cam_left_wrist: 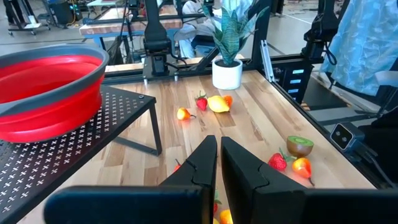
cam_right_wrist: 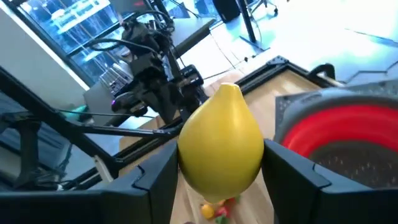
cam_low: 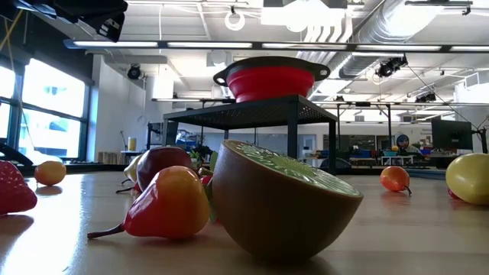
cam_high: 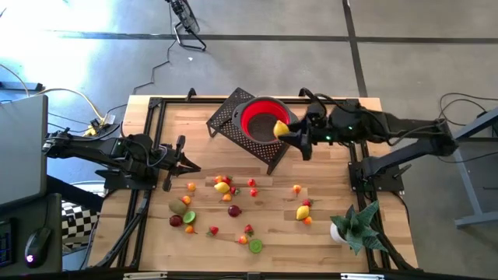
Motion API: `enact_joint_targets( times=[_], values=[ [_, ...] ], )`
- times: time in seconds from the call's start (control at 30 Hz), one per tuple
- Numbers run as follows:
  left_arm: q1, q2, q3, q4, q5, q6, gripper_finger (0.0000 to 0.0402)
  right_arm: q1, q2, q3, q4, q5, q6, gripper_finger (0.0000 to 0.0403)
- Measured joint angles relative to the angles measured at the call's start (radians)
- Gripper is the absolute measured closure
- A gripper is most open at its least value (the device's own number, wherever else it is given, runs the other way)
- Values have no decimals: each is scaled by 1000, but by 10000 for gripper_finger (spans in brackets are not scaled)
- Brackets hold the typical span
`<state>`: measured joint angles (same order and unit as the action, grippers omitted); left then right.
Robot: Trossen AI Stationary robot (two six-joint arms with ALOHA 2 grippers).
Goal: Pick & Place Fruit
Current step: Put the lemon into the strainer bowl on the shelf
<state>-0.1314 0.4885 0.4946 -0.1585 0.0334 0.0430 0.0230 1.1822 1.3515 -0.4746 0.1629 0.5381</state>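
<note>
The bowl sits on the rack at the counter's far middle. The right claw hangs over the bowl's rim, clamping a lemon. The left claw waits left. Fruit lies scattered in front; the plant stands at front right.

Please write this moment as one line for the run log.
right gripper: holds yellow lemon over red bowl | left gripper: shut, empty, waiting at table's left | remaining fruit: on table

Grey concrete floor surrounds the wooden table; tall windows glow at one side, white ceiling ducts running overhead.
</note>
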Motion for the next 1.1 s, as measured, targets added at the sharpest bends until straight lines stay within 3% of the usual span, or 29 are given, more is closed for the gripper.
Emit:
enact_joint_targets(
  times=[0.57,0.87,1.1],
  values=[
    [0,0,0,0,0,0,382,-265,333,331,-289,-120,-144,210],
    [0,0,0,0,0,0,382,-365,469,368,-341,-142,-221,210],
    [0,0,0,-1,0,-1,382,-379,551,368,-383,-145,-256,210]
  ],
)
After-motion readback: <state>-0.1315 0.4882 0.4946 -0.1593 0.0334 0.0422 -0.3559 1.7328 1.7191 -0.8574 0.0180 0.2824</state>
